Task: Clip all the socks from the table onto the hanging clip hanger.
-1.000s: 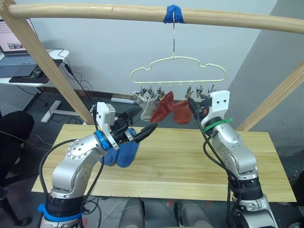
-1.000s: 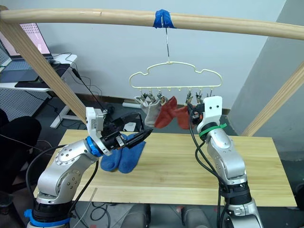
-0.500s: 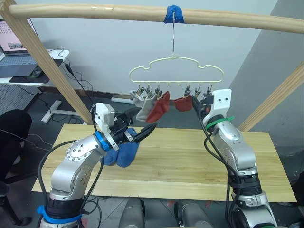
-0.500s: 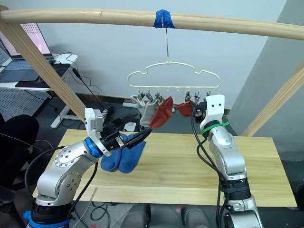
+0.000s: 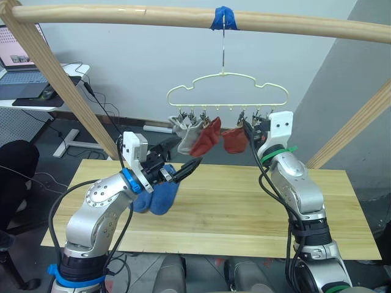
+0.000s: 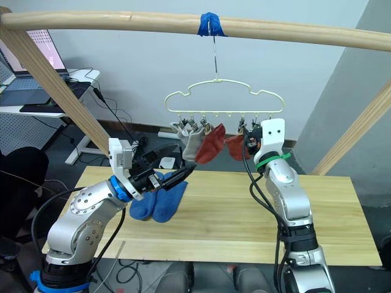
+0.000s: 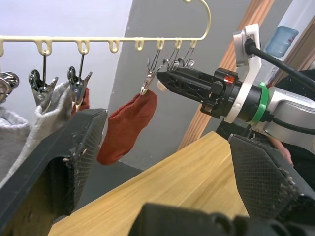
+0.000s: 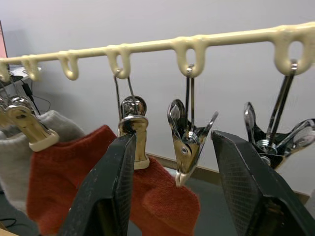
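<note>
Four socks clipped on hanger (image 5: 229, 91); right gripper (image 8: 172, 184) open at a free clip; left gripper (image 5: 197, 164) open, empty; next: fetch blue socks (image 5: 156, 198) from table (image 5: 244, 213)

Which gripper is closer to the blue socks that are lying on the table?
Left. The left gripper hangs well above the blue socks, while the right gripper is up at the clip hanger, far from them.

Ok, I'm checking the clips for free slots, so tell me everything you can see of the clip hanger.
The clip hanger is thin, pale-yellow and cloud-shaped, hung by a long hook from the taped wooden rail. Small metal clips dangle beneath: two hold grey socks, two hold rust-red socks, the rightmost ones hang empty beside the open right end effector.
</note>
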